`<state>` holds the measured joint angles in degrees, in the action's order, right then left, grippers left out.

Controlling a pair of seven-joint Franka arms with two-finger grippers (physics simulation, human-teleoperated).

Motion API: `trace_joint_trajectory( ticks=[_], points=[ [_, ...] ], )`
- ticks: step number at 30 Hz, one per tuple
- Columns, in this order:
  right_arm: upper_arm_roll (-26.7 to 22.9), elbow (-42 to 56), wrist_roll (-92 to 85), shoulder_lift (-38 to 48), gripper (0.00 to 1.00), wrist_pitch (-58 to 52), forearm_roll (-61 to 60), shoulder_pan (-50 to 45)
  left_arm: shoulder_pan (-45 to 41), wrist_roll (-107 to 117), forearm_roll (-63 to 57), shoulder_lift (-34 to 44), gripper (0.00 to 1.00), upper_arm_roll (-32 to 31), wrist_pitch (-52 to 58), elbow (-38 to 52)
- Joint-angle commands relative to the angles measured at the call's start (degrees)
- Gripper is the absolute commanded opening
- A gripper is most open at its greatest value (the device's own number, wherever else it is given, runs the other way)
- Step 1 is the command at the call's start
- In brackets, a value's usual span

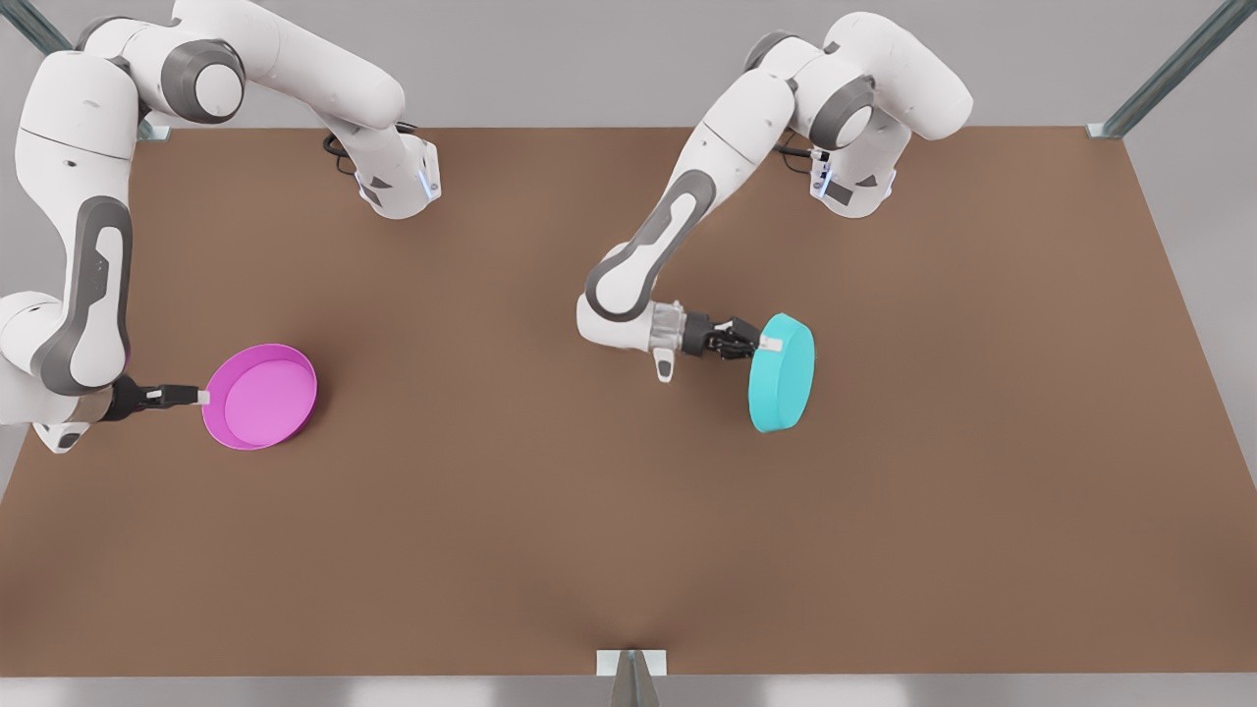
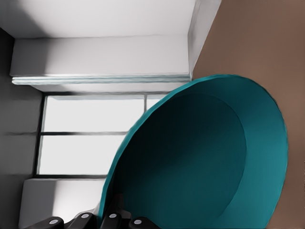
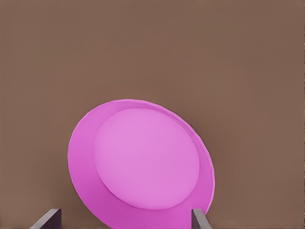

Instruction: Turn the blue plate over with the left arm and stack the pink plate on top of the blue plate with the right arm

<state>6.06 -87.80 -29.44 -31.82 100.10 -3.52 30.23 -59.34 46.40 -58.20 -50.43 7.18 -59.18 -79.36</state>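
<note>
The blue plate (image 1: pixel 783 373) stands tilted almost on edge above the table at the front view's right, its flat base facing the camera. My left gripper (image 1: pixel 768 344) is shut on its upper rim. In the left wrist view the plate's hollow inside (image 2: pixel 200 157) looms close over the gripper's black knuckles (image 2: pixel 95 222). The pink plate (image 1: pixel 261 396) lies hollow side up at the front view's left. My right gripper (image 1: pixel 201 397) is level with its rim, open; its fingers (image 3: pixel 50 218) stand wide apart on either side of the near edge of the pink plate (image 3: pixel 145 157).
The brown table (image 1: pixel 550 511) stretches bare between and in front of the two plates. Metal frame posts (image 1: pixel 1159 79) stand at the far corners and a bracket (image 1: pixel 630 668) at the near edge. Both arm bases sit at the far side.
</note>
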Motion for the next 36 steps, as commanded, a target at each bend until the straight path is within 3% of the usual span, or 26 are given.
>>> trace_joint_trajectory(
  ticks=[1,32,36],
  points=[
    [0.0,0.0,0.0,0.0,1.00,0.0,0.0,0.0,-0.2,0.5,1.2,0.0,0.21,0.0,0.1,0.0],
    [0.0,0.2,-0.4,0.0,1.00,0.1,4.1,-1.3,-8.2,16.3,1.2,-7.9,0.21,-0.2,3.5,0.4],
    [0.0,-0.2,6.3,-0.7,1.00,5.4,1.9,2.2,-8.4,16.3,2.0,-8.5,0.41,-0.2,3.5,0.4]
  ],
)
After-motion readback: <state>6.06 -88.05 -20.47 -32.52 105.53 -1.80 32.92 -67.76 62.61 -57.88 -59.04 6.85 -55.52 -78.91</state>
